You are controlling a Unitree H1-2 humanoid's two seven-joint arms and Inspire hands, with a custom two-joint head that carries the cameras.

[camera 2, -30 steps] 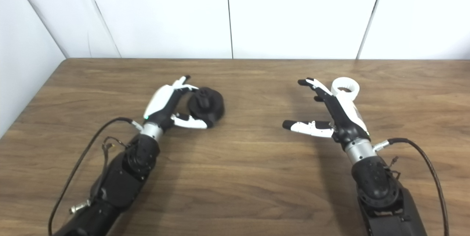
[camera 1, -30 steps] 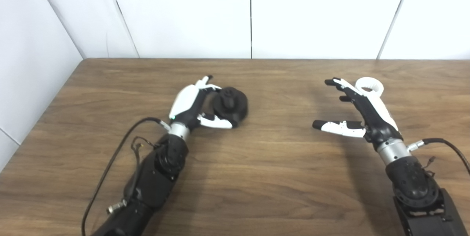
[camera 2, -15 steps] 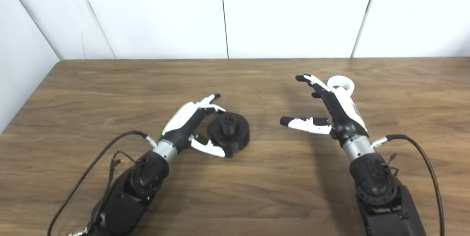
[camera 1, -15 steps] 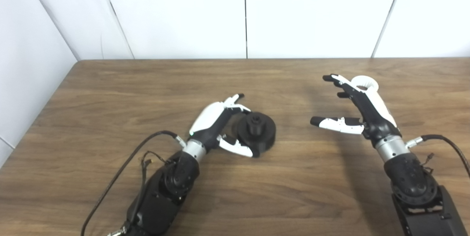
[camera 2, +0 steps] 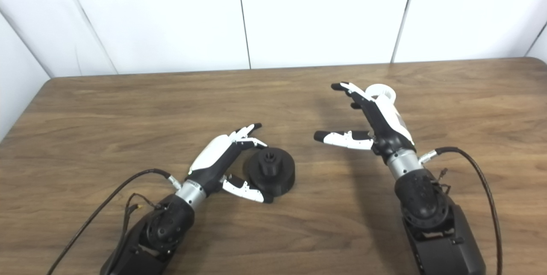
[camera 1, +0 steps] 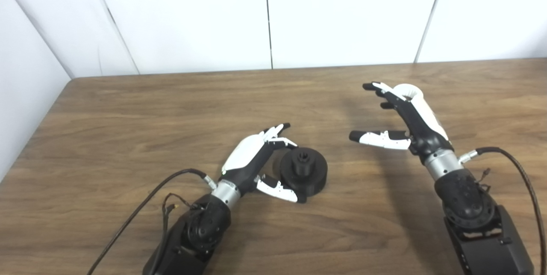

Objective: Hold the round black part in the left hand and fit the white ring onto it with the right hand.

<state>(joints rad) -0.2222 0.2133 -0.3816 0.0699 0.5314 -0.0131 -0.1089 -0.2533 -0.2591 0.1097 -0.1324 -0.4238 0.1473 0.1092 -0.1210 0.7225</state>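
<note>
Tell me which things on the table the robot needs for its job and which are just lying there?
Needed for the job:
- round black plastic part, cupped by the left hand
- white plastic ring, on the table behind the open right hand

Just there:
- brown wooden table
- black cables running from the arms
- nothing else loose is in view

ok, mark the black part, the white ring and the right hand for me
round black part (camera 1: 304, 170), left eye view, on its top face beside the hub.
white ring (camera 2: 381, 91), right eye view, on the rim showing behind the fingers.
right hand (camera 1: 412, 123), left eye view, on the palm.
</note>
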